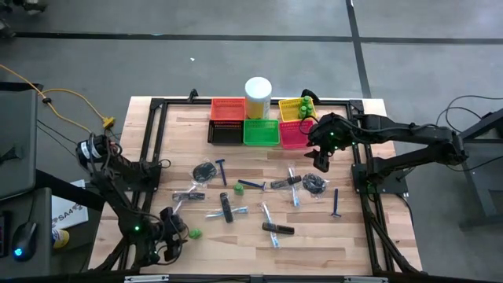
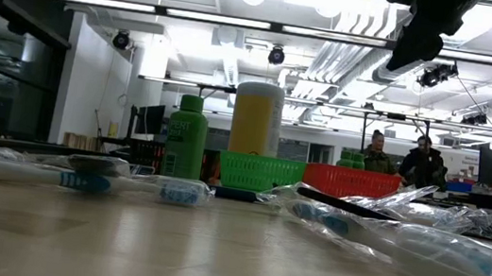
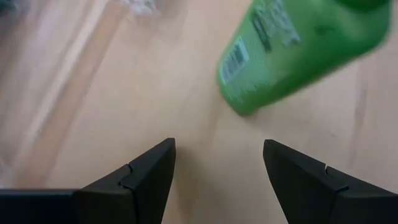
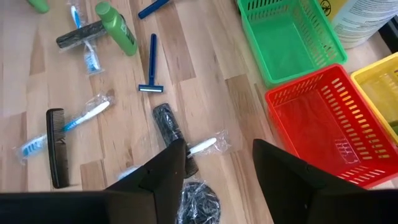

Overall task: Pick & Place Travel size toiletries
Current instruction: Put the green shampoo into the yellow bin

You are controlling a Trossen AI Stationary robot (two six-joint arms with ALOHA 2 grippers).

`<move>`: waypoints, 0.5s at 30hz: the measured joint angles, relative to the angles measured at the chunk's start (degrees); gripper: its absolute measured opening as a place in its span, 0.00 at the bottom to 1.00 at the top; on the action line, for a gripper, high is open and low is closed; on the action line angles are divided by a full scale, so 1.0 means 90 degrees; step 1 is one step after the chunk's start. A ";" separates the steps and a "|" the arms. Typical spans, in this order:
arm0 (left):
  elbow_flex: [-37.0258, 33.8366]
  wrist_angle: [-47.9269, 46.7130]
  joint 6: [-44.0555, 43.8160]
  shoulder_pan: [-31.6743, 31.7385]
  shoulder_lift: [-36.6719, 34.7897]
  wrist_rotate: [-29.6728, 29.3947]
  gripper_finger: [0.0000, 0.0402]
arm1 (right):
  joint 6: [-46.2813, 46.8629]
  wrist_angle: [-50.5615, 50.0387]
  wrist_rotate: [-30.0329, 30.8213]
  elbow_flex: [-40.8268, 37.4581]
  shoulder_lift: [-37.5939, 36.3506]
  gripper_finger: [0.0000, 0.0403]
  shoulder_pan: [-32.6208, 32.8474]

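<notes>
The toiletries lie scattered on the wooden table [image 1: 236,251]: blue razors [image 1: 222,168], wrapped toothbrushes [image 1: 228,211], black combs [image 1: 278,229] and dark coiled bundles [image 1: 204,170]. A small green bottle [image 1: 193,233] stands on its base near the front left, and shows upright in the low view [image 2: 186,138]. My left gripper [image 1: 174,229] is low beside it, open, and the bottle [image 3: 298,50] stands just beyond its fingertips [image 3: 219,155]. My right gripper [image 1: 322,156] hangs high by the pink basket [image 1: 292,135], open and empty [image 4: 217,163].
Mesh baskets line the far edge: orange [image 1: 226,108], yellow [image 1: 295,108], black [image 1: 225,133], green [image 1: 261,132] and pink. A tall white cylinder [image 1: 258,96] stands among them. A black frame [image 1: 154,134] borders the table. People stand in the room beyond [image 2: 400,160].
</notes>
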 joint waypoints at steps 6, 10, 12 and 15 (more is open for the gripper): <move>0.0000 0.0073 0.0196 -0.0006 0.0160 -0.0184 0.61 | 0.0002 -0.0003 0.0002 0.0000 0.0000 0.41 0.0000; -0.0008 0.0403 0.0349 0.0000 0.0178 -0.0299 0.61 | 0.0005 -0.0003 0.0001 0.0000 0.0000 0.40 0.0000; -0.0006 0.0792 0.0543 0.0002 0.0182 -0.0278 0.61 | 0.0005 -0.0006 0.0002 0.0000 0.0000 0.39 0.0000; -0.0005 0.0898 0.0705 0.0000 0.0182 -0.0260 0.61 | 0.0013 -0.0004 0.0000 0.0000 0.0000 0.38 0.0000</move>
